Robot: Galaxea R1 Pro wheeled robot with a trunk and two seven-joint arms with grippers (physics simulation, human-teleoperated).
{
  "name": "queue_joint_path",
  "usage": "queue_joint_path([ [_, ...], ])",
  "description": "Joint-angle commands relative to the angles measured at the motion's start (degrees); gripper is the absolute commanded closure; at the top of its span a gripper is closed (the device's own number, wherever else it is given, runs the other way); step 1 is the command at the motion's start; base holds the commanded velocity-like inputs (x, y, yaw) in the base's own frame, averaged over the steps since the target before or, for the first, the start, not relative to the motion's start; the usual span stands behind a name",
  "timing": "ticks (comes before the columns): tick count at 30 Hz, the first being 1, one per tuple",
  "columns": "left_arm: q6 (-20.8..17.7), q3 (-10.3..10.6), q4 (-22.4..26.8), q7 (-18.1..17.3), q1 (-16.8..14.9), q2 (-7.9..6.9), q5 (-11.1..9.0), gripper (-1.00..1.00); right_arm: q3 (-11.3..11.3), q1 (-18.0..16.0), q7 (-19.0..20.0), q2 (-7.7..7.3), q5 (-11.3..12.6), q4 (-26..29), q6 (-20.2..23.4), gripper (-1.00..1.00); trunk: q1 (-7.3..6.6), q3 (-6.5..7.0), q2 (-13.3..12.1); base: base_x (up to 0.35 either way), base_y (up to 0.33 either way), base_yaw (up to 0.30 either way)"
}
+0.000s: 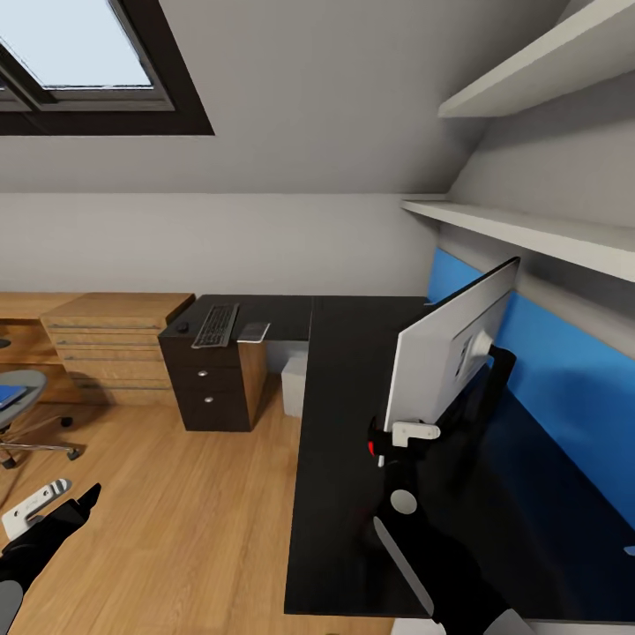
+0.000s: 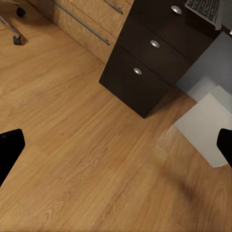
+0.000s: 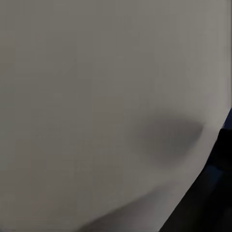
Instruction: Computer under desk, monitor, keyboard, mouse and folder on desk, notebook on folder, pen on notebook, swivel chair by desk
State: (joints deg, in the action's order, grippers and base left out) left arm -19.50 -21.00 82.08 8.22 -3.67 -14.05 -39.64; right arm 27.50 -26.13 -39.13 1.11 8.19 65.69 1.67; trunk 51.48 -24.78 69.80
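Handling the monitor [image 1: 445, 353] on the bench [image 1: 353, 494] looks like the step in hand. It stands at about 2 o'clock in the head view, pale grey back toward the camera, screen facing away from the blue wall panel [image 1: 564, 370], curved black foot [image 1: 494, 370] down on the matte top.

Right end effector [image 1: 392, 437]: pressed up against the monitor's lower near corner, by a small white bracket and a red dot. Right wrist camera gives flat grey surface at very close range, dark edge at 4 o'clock. Finger state: cannot tell; contact likely, a grasp unconfirmed.

Left end effector [image 2: 116, 145]: released, fingertips wide apart, over bare plank floor at 8 o'clock in the head view. Beneath it the dark drawer unit [image 2: 145, 63] with silver knobs and a pale box, probably the computer [image 2: 208, 125], under the bench.

Judgement on doing it well: the screen faces away from the blue panel; if it wants turning, rotate slowly about the foot, keep the base flat, push low to avoid tipping.

Other items: keyboard [image 1: 216, 324] and mouse [image 1: 182, 327] on the far bench wing at 9 o'clock, well apart from the monitor. Swivel chair [image 1: 22, 397] at 9 o'clock, something blue on its seat, likely the folder [image 1: 9, 394].
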Motion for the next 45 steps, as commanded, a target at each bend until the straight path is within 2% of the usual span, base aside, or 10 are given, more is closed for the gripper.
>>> queue_joint_path([
  [1,-0.3,0.0,0.1,0.4,0.0,-0.01,-0.6,-1.0,0.1,-0.1,-0.5,-0.05,0.4,0.1,0.2,-1.0,0.0,-0.07,0.0,0.0,0.0,0.0],
  [13,-0.2,0.0,0.1,0.4,0.0,-0.01,-0.6,-1.0,0.1,-0.1,-0.6,-0.06,0.4,0.1,0.2,-1.0,0.0,-0.07,0.0,-0.019,0.0,0.0],
  [26,0.0,0.0,0.1,0.4,0.0,-0.01,-0.5,-1.0,0.2,-0.1,-0.6,-0.14,0.4,0.1,0.2,-1.0,0.0,-0.07,0.0,-0.26,-0.026,0.0],
  [33,0.0,0.0,0.1,0.4,0.0,-0.01,-0.5,-1.0,0.2,-0.1,-0.6,-0.17,0.4,0.1,0.2,-1.0,0.0,-0.07,0.0,-0.117,-0.126,0.0],
  [45,-0.1,0.0,0.1,0.4,0.0,-0.01,-0.6,-1.0,0.3,-0.1,-0.6,-0.14,0.3,0.1,0.2,-1.0,0.0,-0.07,0.0,-0.008,0.171,0.0],
])
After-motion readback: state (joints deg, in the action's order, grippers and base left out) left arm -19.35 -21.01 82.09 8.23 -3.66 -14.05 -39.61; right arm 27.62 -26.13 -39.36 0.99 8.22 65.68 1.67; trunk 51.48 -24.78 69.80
